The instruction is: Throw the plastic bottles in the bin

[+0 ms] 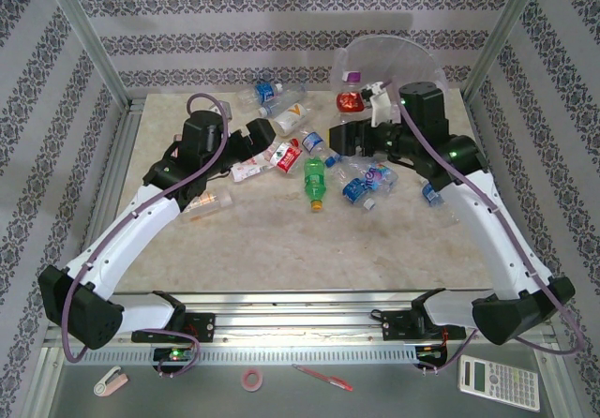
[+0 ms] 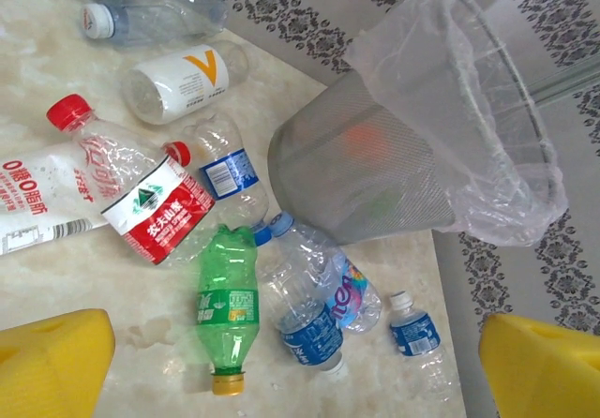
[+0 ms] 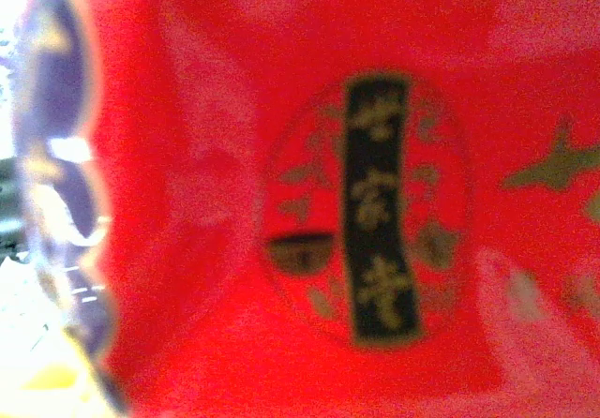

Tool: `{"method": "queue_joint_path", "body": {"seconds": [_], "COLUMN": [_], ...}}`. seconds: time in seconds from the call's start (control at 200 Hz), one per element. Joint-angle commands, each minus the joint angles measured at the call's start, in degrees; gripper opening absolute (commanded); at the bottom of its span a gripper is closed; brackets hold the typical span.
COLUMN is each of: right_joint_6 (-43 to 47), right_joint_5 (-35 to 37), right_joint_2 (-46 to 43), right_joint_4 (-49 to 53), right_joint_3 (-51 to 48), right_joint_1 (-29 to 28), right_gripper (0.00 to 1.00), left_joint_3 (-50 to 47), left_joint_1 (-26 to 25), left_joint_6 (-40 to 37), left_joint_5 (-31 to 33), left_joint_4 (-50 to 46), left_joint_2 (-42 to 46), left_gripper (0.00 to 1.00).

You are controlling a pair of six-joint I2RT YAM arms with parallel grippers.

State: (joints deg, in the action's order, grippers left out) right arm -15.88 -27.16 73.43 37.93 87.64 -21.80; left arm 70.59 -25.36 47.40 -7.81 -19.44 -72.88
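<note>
- The table [image 1: 281, 249] has a pale, marbled top.
- The bin [image 1: 394, 57] stands at its far right corner.
- The plastic bottles [image 1: 311, 141] lie on their sides, scattered across the far middle.
- Among them are a green bottle [image 1: 314, 182], a red-labelled bottle [image 1: 286, 156] just to its left, and a white bottle [image 1: 288, 116] farther back.
- Blue-labelled bottles [image 1: 361, 188] lie touching, near the bin.
- A clear bottle [image 1: 208, 202] lies apart at the left.

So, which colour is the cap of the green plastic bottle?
Orange cap on the green plastic bottle; clearest in left wrist view.

Bright even light; close red bottle [image 3: 375, 202] badly blurred.
</note>
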Motion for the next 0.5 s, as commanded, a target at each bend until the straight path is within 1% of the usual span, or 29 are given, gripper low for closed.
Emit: {"method": "queue_joint_path", "body": {"seconds": [0.0, 0.23, 0.495], "right_joint_6": [1.6, 4.1, 5.8], "right_joint_5": [3.8, 6.6, 10.1], "right_joint_2": [-2.0, -2.4, -3.2], "right_joint_4": [-0.5, 0.1, -1.3], "right_joint_3": [2.5, 7.5, 11.6], "right_joint_1": [1.6, 4.4, 6.4], "right_gripper": [0.47, 0.46, 0.46], "left_joint_3": [-1.1, 0.8, 0.5], "left_joint_1": [0.5, 0.5, 0.5], "left_joint_6": [-0.2, -2.7, -3.5], "left_joint_5": [0.0, -2.5, -3.5], "left_joint_4": [-1.4, -1.7, -0.6], "left_joint_2": [1.1, -0.3, -0.3], "left_gripper": [1.00, 1.00, 1.00]}}
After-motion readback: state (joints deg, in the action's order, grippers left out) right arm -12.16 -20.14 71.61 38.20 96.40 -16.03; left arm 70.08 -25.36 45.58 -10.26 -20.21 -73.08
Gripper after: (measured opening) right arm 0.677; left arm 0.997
